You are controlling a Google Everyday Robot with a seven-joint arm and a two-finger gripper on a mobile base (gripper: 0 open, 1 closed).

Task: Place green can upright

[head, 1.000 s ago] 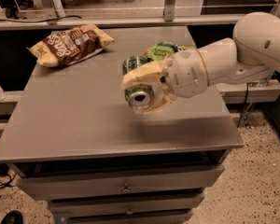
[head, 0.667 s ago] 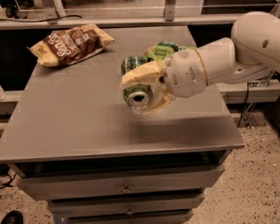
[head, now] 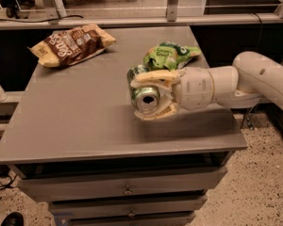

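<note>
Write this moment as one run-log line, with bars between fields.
tool: shut on green can | green can: sideways, over table | green bag: behind tool

A brown crinkled snack bag [head: 73,44] lies near the back left corner of the grey tabletop [head: 85,121]. A soft green snack bag [head: 172,54] rests toward the back right corner, just behind the gripper [head: 137,98]. Grey drawers [head: 127,189] sit below the front edge.

The gripper [head: 150,95] above the table [head: 75,121] hides part of the green can [head: 146,100]; its arm [head: 264,76] is cut off
</note>
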